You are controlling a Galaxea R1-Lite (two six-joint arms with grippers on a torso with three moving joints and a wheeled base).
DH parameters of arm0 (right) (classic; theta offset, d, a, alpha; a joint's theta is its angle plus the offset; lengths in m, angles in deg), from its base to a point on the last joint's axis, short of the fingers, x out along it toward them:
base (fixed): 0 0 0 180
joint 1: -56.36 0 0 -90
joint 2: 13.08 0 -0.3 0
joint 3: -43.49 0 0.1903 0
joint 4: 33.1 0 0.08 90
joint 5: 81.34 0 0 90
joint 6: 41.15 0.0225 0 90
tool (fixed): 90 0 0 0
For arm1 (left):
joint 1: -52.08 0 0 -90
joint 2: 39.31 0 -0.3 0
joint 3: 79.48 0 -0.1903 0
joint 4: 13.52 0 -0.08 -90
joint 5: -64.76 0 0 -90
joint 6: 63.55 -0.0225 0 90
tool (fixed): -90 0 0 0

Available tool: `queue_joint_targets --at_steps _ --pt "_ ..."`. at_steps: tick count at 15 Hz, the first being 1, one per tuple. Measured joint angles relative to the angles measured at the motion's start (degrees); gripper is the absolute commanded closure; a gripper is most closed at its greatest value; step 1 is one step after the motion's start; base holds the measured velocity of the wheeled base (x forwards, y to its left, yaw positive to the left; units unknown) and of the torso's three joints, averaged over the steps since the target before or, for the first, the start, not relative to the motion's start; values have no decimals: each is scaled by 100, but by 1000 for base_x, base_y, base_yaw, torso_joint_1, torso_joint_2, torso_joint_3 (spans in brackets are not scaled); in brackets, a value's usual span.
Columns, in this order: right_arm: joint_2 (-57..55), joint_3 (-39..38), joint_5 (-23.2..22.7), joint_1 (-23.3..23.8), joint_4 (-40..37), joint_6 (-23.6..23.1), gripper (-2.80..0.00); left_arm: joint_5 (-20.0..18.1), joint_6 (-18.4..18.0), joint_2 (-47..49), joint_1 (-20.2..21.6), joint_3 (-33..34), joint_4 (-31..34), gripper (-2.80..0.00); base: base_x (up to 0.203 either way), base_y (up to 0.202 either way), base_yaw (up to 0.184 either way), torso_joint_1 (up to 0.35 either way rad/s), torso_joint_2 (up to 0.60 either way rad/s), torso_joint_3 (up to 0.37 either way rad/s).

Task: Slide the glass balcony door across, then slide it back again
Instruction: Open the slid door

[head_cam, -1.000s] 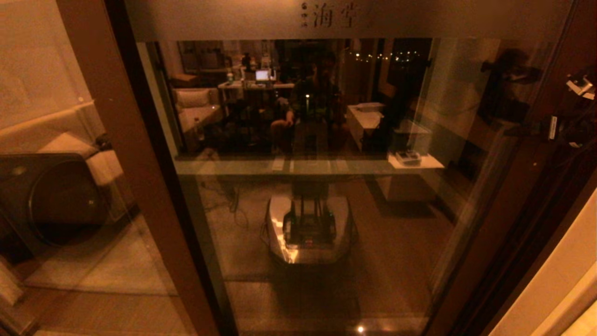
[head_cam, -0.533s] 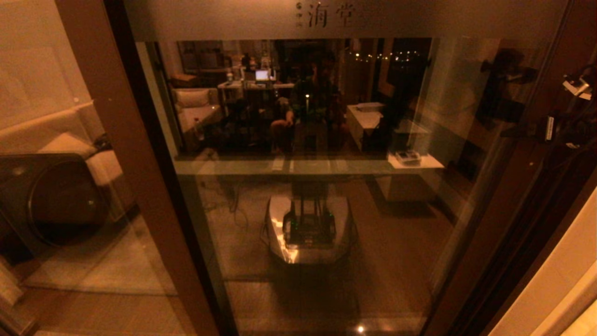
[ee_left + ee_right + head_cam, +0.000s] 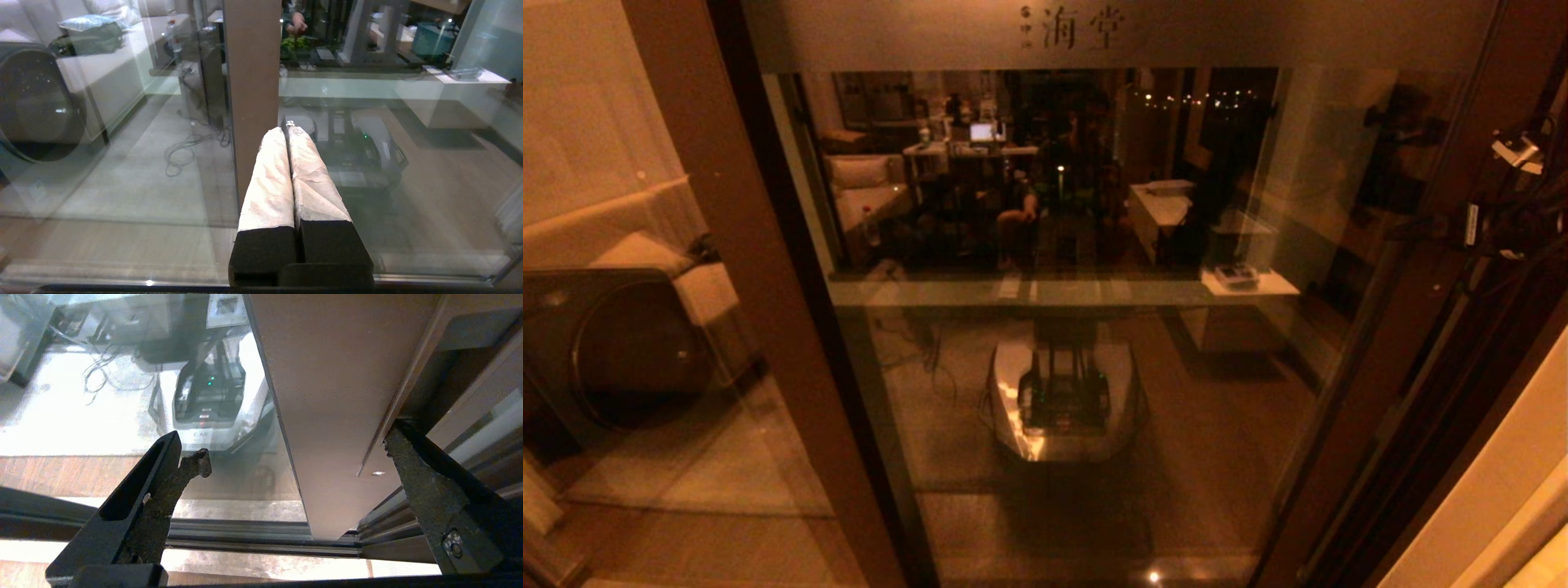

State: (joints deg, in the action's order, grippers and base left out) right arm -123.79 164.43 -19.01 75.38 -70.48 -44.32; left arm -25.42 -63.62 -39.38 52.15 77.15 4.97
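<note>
Head view: one glass balcony door [image 3: 1062, 327] fills the front; right end effector [image 3: 1515, 204] is at its right stile. Judged heavy, rigid, with slippery, breakable glass.

Left wrist view: left end effector [image 3: 288, 132] pressed together, idle before one brown stile [image 3: 252, 81].

Right wrist view: right end effector [image 3: 294, 453] spread, straddling the door's stile [image 3: 339, 396], the best place to hold. One floor track [image 3: 261, 535] beneath.

Brown-framed glass balcony door [image 3: 1054, 327]; left gripper [image 3: 287, 131] fingers white-wrapped, black base.
</note>
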Motion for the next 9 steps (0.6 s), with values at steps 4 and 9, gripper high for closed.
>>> queue_joint_targets --at_steps 4,9 --pt "49 -106 -2 -110 29 -8 -280 0 -2 0 -5 0 0 0 0 0 0 0 0 0" --pt "126 -203 -7 -152 27 6 -280 2 0 0 0 0 0 0 0 0 0 0 0 0"
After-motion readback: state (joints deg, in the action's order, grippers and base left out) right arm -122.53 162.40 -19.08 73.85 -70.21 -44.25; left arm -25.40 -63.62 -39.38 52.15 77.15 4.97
